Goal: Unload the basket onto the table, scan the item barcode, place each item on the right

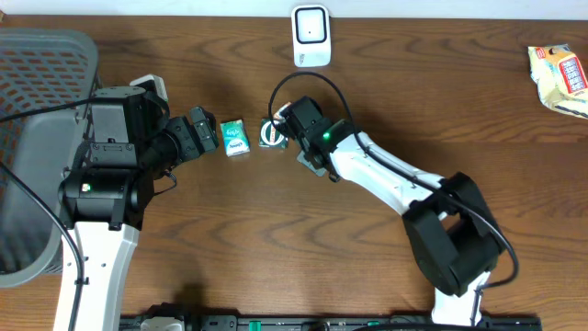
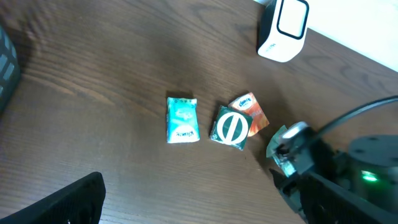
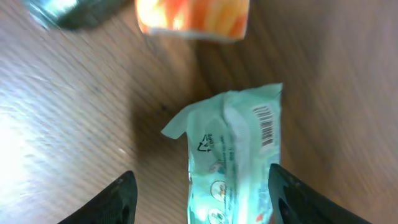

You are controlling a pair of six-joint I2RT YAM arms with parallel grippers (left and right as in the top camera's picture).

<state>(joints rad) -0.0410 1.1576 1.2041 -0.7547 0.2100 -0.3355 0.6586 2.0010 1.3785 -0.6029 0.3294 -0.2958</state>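
— What sort of place are you driving in?

— I take it for a mock shop checkout on a lab bench. A white box-shaped barcode scanner [image 1: 310,35] stands at the far edge of a dark wood-grain table [image 1: 230,248]. A grey plastic mesh basket [image 1: 41,64] sits left, and a pale green plastic packet [image 3: 236,155] bears a printed barcode.

- scanner [image 1: 310,35] at the far edge of the table [image 1: 230,239]
- basket [image 1: 41,64] at the left end
- tissue pack [image 1: 235,138] mid-table, pouch [image 1: 269,136] just to its right
- small pack [image 2: 250,115] against the pouch
- snack bag [image 1: 559,78] at the far right
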